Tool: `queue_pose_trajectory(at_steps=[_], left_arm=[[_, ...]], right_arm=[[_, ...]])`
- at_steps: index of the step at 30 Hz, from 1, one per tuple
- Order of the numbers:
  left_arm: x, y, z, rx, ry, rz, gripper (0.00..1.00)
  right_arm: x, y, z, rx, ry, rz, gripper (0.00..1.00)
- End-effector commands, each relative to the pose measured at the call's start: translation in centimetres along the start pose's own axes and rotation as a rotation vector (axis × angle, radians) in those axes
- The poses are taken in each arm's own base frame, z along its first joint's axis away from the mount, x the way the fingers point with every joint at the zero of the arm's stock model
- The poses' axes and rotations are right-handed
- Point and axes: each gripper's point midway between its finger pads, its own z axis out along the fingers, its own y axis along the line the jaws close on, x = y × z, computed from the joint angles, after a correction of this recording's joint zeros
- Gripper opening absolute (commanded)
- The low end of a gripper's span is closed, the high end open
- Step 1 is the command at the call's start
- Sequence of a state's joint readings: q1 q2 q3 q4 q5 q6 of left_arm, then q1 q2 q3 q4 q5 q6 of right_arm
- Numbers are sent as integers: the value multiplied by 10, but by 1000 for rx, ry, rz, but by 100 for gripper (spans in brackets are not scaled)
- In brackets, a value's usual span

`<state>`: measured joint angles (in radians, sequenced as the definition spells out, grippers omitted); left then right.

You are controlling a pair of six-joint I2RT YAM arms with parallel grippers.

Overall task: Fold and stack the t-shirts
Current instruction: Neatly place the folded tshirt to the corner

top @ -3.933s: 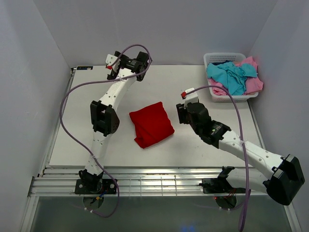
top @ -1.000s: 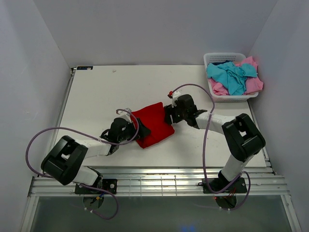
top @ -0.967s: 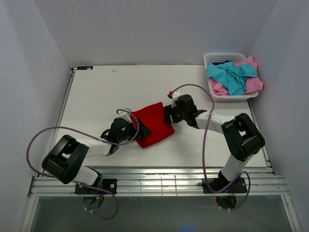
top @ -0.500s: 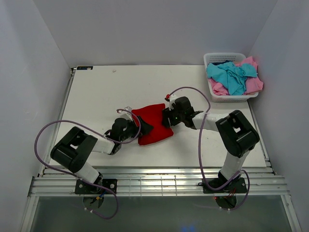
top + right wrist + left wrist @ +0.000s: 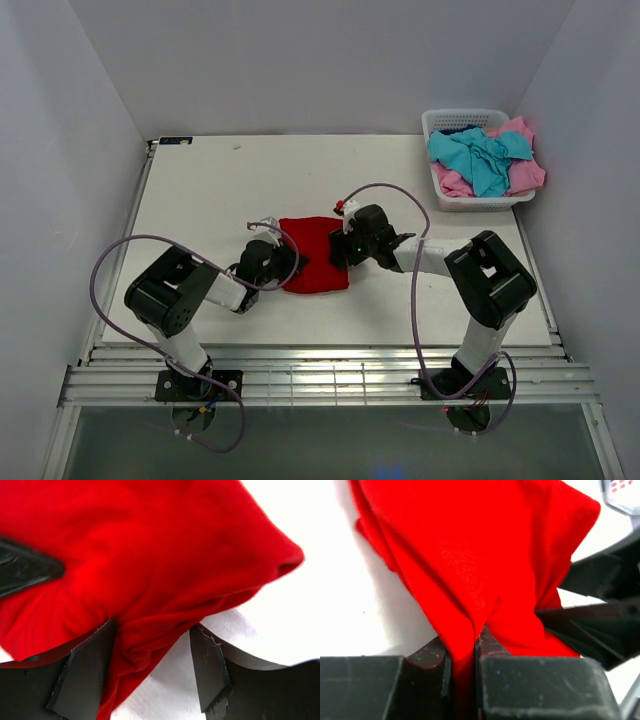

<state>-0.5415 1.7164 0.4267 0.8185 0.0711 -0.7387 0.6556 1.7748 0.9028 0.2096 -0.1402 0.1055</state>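
Left gripper point(image 5: 463, 650) clenched on soft, creased red t-shirt point(image 5: 470, 555); right gripper point(image 5: 152, 636) spread wide astride its bunched fold.

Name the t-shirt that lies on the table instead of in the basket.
The red t-shirt: it lies alone on the table, while the turquoise t-shirt and the pink t-shirt are heaped together in the white basket.

We see a plain bright red cloth t-shirt point(image 5: 315, 270). The white plastic lattice basket point(image 5: 445, 122) holds a turquoise-blue cloth shirt point(image 5: 480, 160) and a pink cloth shirt point(image 5: 527, 175).
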Motion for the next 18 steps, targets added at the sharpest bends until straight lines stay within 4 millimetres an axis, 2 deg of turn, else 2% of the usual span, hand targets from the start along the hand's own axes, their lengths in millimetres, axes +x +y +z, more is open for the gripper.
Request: queue_pose_trajectory(at_steps=[1, 2, 3, 4, 6, 7, 8, 9, 10, 11, 14, 17, 18], left_arm=[[13, 49, 3, -218, 41, 87, 4], [8, 52, 2, -247, 28, 94, 1], [3, 66, -2, -333, 16, 118, 0], [-20, 57, -2, -344, -35, 154, 0], [-40, 66, -9, -434, -56, 203, 0], [-57, 66, -11, -466, -87, 223, 1], [-84, 54, -8, -461, -129, 251, 1], [-96, 63, -12, -499, -131, 256, 0], [-109, 63, -12, -504, -140, 285, 1], [-131, 55, -9, -492, -171, 292, 1], [-169, 68, -5, -547, -182, 324, 1], [-188, 79, 0, -578, -161, 347, 1], [-196, 81, 10, -581, -160, 355, 1]], right_arm=[[-4, 14, -16, -9, -12, -15, 67], [1, 14, -19, 4, -7, -16, 67], [-1, 9, -23, 37, -13, -18, 67], [-8, 9, -32, 49, -38, -18, 67], [-6, 1, -42, 105, -33, -14, 67], [-15, -1, -52, 132, -60, -19, 67], [-15, -3, -57, 148, -55, -18, 67], [-18, -5, -62, 166, -66, -17, 68], [-26, -4, -71, 172, -92, -19, 68], [-28, -4, -75, 175, -100, -21, 68], [-36, -3, -87, 182, -130, -23, 68], [-39, -2, -96, 185, -147, -30, 68], [-38, -3, -98, 193, -146, -31, 69]])
